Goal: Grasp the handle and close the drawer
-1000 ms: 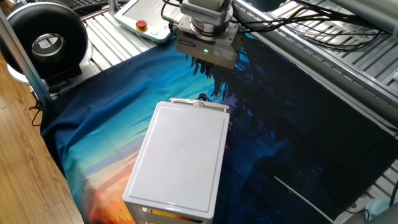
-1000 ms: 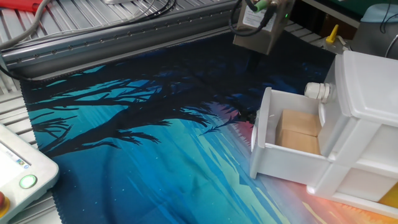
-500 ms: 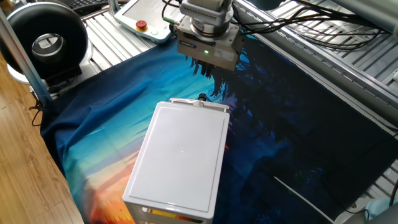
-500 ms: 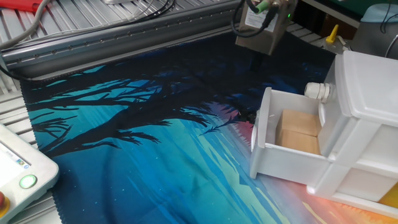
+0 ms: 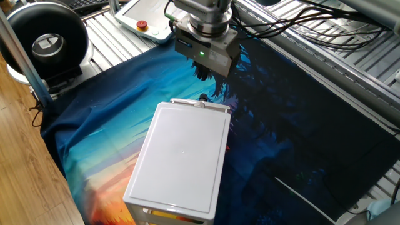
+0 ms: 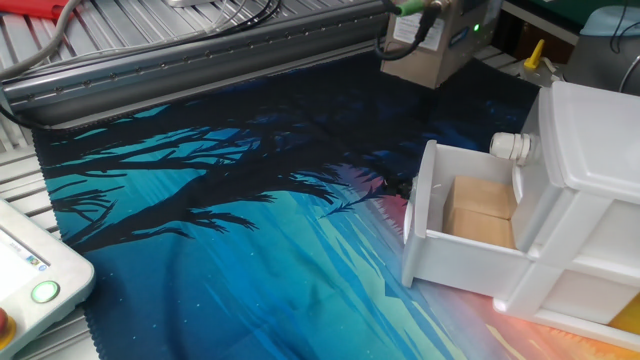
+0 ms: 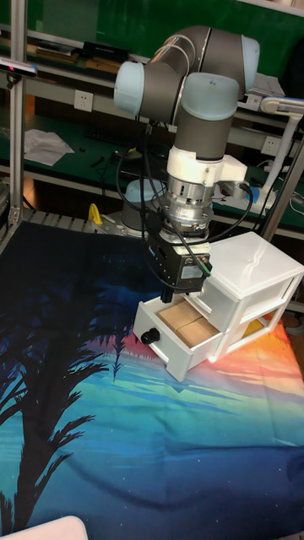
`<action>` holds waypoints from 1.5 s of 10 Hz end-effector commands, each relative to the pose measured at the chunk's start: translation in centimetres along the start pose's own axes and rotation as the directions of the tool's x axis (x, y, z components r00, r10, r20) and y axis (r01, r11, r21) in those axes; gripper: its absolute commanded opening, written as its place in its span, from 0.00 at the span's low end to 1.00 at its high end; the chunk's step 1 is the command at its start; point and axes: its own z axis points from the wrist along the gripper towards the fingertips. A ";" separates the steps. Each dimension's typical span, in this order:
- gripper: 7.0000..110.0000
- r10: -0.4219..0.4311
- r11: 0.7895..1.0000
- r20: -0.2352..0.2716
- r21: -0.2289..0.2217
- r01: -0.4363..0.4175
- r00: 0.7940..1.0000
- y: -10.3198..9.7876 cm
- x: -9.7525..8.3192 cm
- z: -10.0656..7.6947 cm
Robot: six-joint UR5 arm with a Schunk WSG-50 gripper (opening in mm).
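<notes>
White plastic makes up the drawer (image 6: pixel 470 235), which stands pulled out of its box unit (image 5: pixel 181 159) on a cloth (image 6: pixel 230 220) printed with dark tree shapes over blue and orange. In the other fixed view the open tray shows a tan block (image 6: pixel 480 208) inside, behind its thin front panel. In the tall fixed view a dark round knob, the handle (image 7: pixel 150 336), sits on that front panel, low and facing away from the box. A pale rounded knob (image 6: pixel 510 146) projects from the unit just above the open tray.

Farther back, the gripper (image 7: pixel 169 295) hangs over the open tray in the tall fixed view, above the handle and apart from it. Its fingers are dark and mostly hidden under the boxy body with a green light (image 5: pixel 201 54), but they are all but closed; nothing is seen between them.

Beyond, at the table's far edge in one fixed view, lies a white pendant (image 5: pixel 140 19) with a red button (image 5: pixel 142 25), next to a black round device (image 5: pixel 47 40).
</notes>
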 end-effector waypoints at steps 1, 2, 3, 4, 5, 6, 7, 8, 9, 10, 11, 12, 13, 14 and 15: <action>0.00 0.019 1.000 -0.003 0.021 -0.019 1.000 -0.6 0.1 0.2; 0.00 0.005 1.000 -0.010 0.027 -0.005 1.000 -0.7 0.3 0.2; 0.00 -0.017 1.000 -0.023 0.024 0.018 1.000 -0.7 0.6 0.2; 0.00 -0.031 0.999 -0.035 0.020 0.031 0.999 -0.6 0.9 0.2; 0.00 -0.034 0.999 -0.037 0.018 0.034 0.999 -0.5 0.9 0.2; 0.00 -0.037 0.999 -0.038 0.016 0.038 0.999 -0.5 1.0 0.2; 0.00 -0.040 0.999 -0.038 0.014 0.041 0.998 -0.5 1.0 0.2; 0.00 -0.046 0.999 -0.035 0.010 0.047 0.998 -0.4 0.9 0.2; 0.00 -0.052 0.999 -0.028 -0.002 0.052 0.998 -0.1 0.7 0.2; 0.00 -0.057 0.998 -0.018 -0.030 0.056 0.998 0.6 0.5 0.2; 0.00 -0.061 0.997 -0.010 -0.053 0.060 0.998 1.2 0.4 0.1; 0.00 -0.066 0.995 -0.006 -0.073 0.065 0.998 1.7 0.3 0.1; 0.00 -0.076 0.994 0.001 -0.084 0.076 0.997 2.0 0.2 0.1; 0.00 -0.091 0.991 -0.001 -0.102 0.091 0.996 2.5 0.3 0.0; 0.00 -0.095 0.988 0.006 -0.118 0.095 0.995 2.9 0.2 0.0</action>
